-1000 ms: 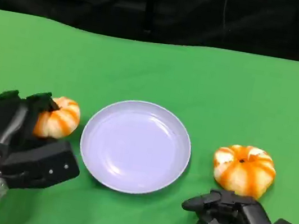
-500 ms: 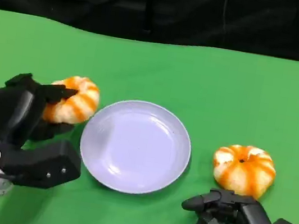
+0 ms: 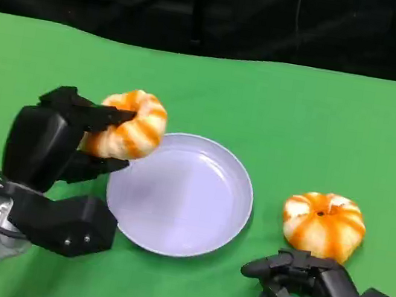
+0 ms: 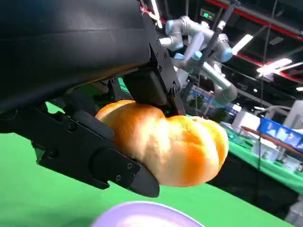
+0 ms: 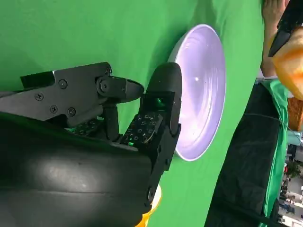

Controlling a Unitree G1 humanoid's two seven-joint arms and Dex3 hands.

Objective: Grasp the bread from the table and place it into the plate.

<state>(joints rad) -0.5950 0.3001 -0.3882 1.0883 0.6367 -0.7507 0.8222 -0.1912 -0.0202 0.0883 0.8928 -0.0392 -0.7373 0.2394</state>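
Left hand [image 3: 52,144] gripping bread [image 3: 128,124] above plate [image 3: 193,227] rim

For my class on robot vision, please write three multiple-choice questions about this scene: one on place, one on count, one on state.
1. Where is the held bread?
A. over the plate's left rim
B. behind the right hand
C. on the cloth's far edge

2. How many breads are there?
A. one
B. two
C. three

3. What state is the plate in?
A. empty
B. holding bread
C. upside down

Key: 1 A, the left hand holds it there. 2 B, another bread lies beside the right hand. 3 A, its surface is bare.
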